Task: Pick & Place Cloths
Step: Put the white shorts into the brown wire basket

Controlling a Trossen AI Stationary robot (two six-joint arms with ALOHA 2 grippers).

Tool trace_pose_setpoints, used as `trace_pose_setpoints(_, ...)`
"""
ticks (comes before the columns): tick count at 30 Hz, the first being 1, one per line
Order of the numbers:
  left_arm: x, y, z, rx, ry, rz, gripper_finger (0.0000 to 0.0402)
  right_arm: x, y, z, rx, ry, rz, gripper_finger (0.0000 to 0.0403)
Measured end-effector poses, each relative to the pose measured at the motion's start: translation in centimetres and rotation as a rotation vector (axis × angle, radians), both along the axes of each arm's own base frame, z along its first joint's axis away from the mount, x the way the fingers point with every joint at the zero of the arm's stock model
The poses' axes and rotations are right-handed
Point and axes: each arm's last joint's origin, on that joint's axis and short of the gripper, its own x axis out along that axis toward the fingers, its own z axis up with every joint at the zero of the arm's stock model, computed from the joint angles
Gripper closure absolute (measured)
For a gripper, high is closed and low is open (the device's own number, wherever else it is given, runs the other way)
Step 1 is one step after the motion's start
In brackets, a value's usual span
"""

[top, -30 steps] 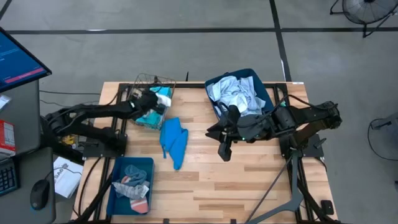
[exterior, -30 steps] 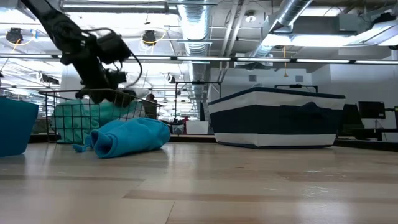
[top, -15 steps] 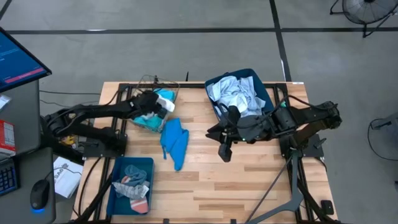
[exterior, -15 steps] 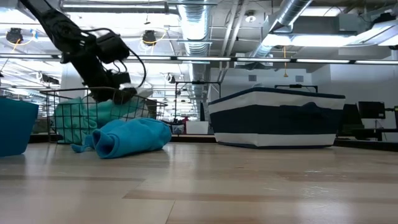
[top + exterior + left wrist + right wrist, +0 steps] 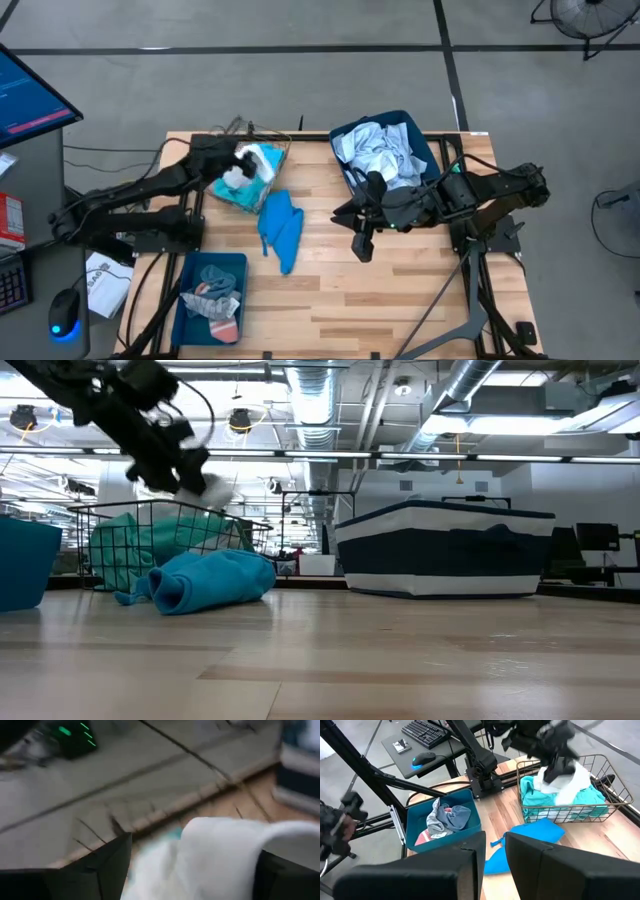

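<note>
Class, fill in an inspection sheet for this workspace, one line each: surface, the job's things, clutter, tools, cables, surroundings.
Surface: wooden table, slatted, light.
Job's things: white cloth over turquoise cloth in the wire basket; bright blue cloth on the table; pale cloths in the navy bin; socks in the teal tray.
Clutter: nothing seen on the table.
Tools: left tool above the basket at the white cloth, jaws apart; right tool hovering mid-table, empty.
Cables: black leads run off the table's left side.
Surroundings: keyboard, mouse, monitor, floor fan.
</note>
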Motion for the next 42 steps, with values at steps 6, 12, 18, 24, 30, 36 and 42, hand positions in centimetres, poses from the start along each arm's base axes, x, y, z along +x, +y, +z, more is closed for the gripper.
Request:
trace_pose_setpoints(6,-1.0,-0.4,3.1,0.108,-0.094,0.076,0.0149,0.0,0.0,0.0,0.0,0.005,0.002,0.0332)
trace_pose_setpoints(12,-0.8,-0.2,2.2,0.057,-0.039,0.085,0.0166,0.0,0.0,-0.1,-0.002,0.008,0.002,0.0332)
trace_pose_setpoints(18,-0.3,1.2,-1.4,-0.105,0.128,0.153,0.0169,0.0,0.0,-0.1,-0.002,0.009,0.003,0.0332)
trace_pose_setpoints(24,0.2,3.0,-4.6,-0.344,0.1,0.188,0.0149,-0.2,0.4,-0.1,0.015,0.013,0.006,0.0332)
trace_pose_setpoints(30,0.9,3.5,-6.4,-0.382,0.228,0.142,0.0145,-0.5,1.0,-0.2,0.019,0.018,0.023,0.0332)
trace_pose_setpoints(36,0.9,3.3,-6.5,-0.416,0.218,0.113,0.0145,-0.6,1.4,-0.2,0.027,0.017,0.031,0.0332)
trace_pose_setpoints(42,0.5,2.8,-4.1,-0.312,0.177,0.063,0.0144,-0.6,1.5,-0.2,0.037,0.016,0.027,0.0332)
